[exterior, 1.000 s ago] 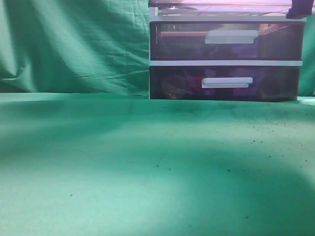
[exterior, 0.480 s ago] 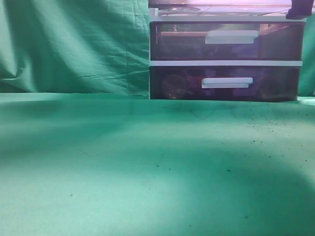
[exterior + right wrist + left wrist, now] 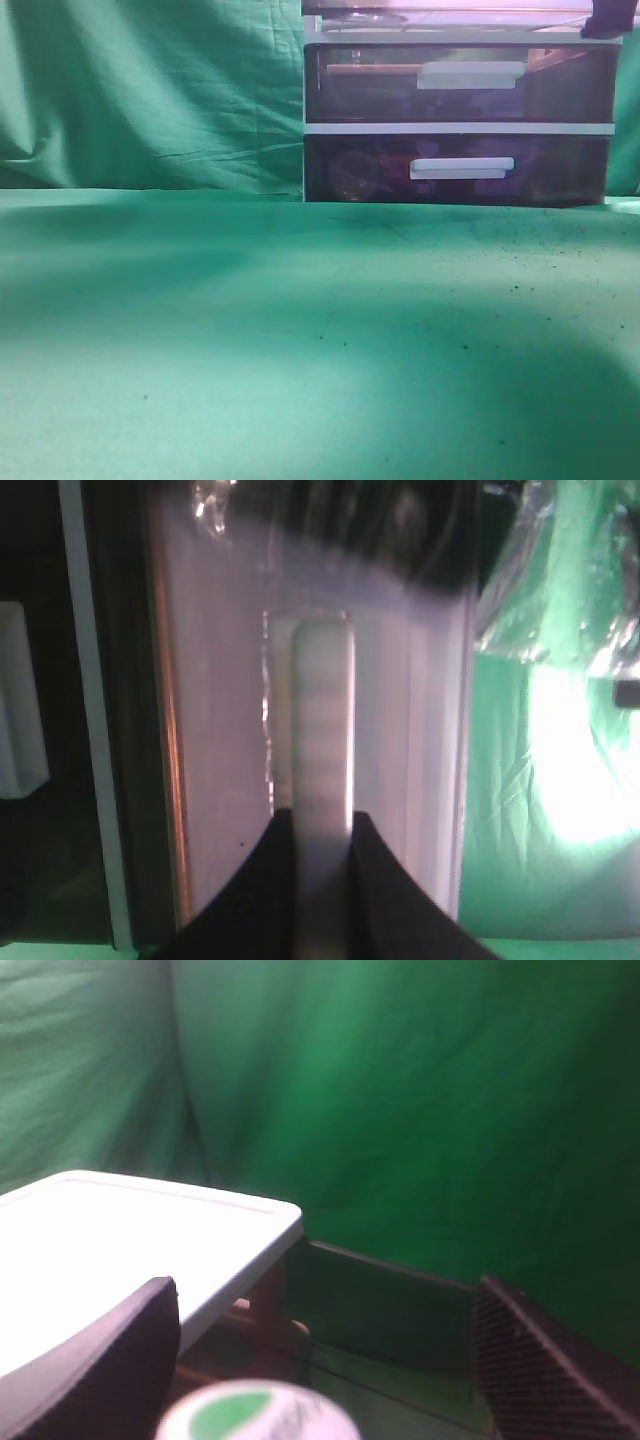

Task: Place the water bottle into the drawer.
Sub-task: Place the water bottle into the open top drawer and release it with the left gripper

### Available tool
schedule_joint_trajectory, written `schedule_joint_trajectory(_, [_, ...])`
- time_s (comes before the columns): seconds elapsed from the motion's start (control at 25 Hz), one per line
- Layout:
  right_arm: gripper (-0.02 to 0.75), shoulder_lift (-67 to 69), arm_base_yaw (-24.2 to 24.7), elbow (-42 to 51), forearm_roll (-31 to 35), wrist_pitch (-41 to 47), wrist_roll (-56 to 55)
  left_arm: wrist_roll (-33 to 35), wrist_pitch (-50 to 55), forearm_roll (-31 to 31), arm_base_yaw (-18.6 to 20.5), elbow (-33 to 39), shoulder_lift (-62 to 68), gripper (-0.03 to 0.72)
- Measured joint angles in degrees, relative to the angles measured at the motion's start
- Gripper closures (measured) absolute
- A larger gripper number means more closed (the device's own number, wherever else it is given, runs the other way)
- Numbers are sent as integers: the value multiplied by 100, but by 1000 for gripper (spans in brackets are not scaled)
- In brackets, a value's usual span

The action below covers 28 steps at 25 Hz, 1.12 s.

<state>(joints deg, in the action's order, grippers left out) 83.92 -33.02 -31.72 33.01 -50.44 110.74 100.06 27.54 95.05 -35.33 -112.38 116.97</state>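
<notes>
Green cloth (image 3: 200, 330) backs our translucent drawer (image 3: 300, 680); right gripper (image 3: 322, 830) pinches its white handle (image 3: 322, 720); left gripper (image 3: 325, 1360), spread wide, flanks bottle cap (image 3: 255, 1415).

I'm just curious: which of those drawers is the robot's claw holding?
The topmost drawer: the right gripper pinches its white handle. The two lower drawers sit untouched.

Beside the white cabinet top (image 3: 140, 1250), the left gripper (image 3: 330, 1360) shows two dark, matte fingers (image 3: 100, 1370); the one farther from the cabinet top has a fine ribbed or cross-hatched inner face. The right gripper (image 3: 322, 880) has two smooth black fingers (image 3: 255, 900) that taper to narrow tips. In the exterior view a dark, blocky piece (image 3: 608, 20), possibly part of an arm, sits at the cabinet's upper right corner.
</notes>
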Motion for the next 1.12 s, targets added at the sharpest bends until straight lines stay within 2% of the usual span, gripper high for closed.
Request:
schedule_joint_trajectory(0.12, [626,0,0,0,0,0,0,1082,-89,393,-328,-286,368,109])
schedule_joint_trajectory(0.32, [626,0,0,0,0,70,-14,1649,-79,515,-733,-1293,1040,109])
schedule_joint_trajectory(0.48, [626,-24,0,0,0,106,-59,1711,-538,515,-716,-1621,1175,109])
schedule_joint_trajectory(0.52, [626,-24,0,0,0,120,-59,1576,-735,502,-704,-1647,1149,109])
schedule_joint_trajectory(0.6, [626,-24,0,0,0,120,-71,820,-1318,172,-646,-1645,1074,109])
schedule_joint_trajectory(0.68, [626,-24,0,0,0,120,-71,-564,-1488,-893,-536,-1645,971,191])
schedule_joint_trajectory(0.76, [626,-27,0,0,0,120,-71,-2018,-866,-2302,-354,-1653,846,298])
schedule_joint_trajectory(0.84, [626,-27,0,0,0,110,-71,-3421,145,-3755,-214,-1658,686,501])
schedule_joint_trajectory(0.88, [626,-27,0,0,10,110,-71,-4030,679,-4521,-169,-1658,622,578])
schedule_joint_trajectory(0.96, [626,-27,0,0,10,91,-91,-4990,1438,-6005,-156,-1658,487,631])
schedule_joint_trajectory(1.08, [626,-27,0,0,10,76,-96,-6394,2057,-7936,-156,-1658,307,619])
schedule_joint_trajectory(1.12, [626,-27,0,0,10,76,-96,-6923,2185,-8398,-145,-1658,209,619])
